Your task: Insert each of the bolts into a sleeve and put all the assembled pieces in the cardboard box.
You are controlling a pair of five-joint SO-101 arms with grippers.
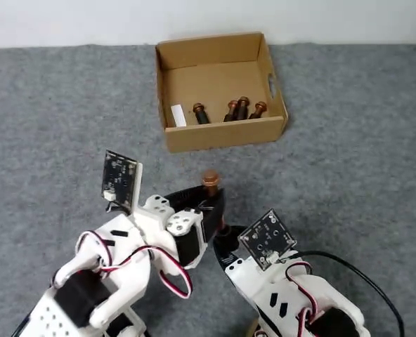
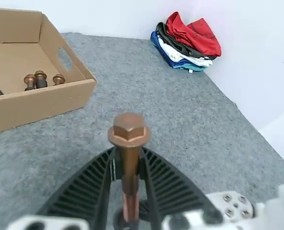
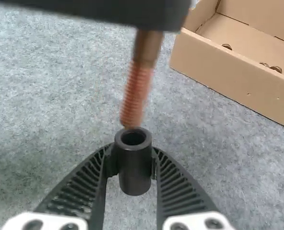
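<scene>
- Step in hand: the mating of a bolt [image 2: 127,135] and a sleeve [image 3: 133,165], over the middle of the worktop [image 1: 355,168], towards its near edge.
- The left gripper [image 2: 127,160] has its fingers clamped on the bolt's shank, just under the hex head.
- The right gripper [image 3: 132,158] has its fingers clamped on the dark sleeve, its bore open towards the bolt.
- The threaded tip hangs just at the sleeve's mouth and looks not yet inside.
- Next move, as I judge it: line the shank up with the bore, then push straight in. A small tilt could catch the threads on the rim.
- The cardboard box [image 1: 222,135] stands near the far edge. 4 copper-headed pieces [image 1: 243,108] lie along its near wall, 1 apart from the other 3.
</scene>
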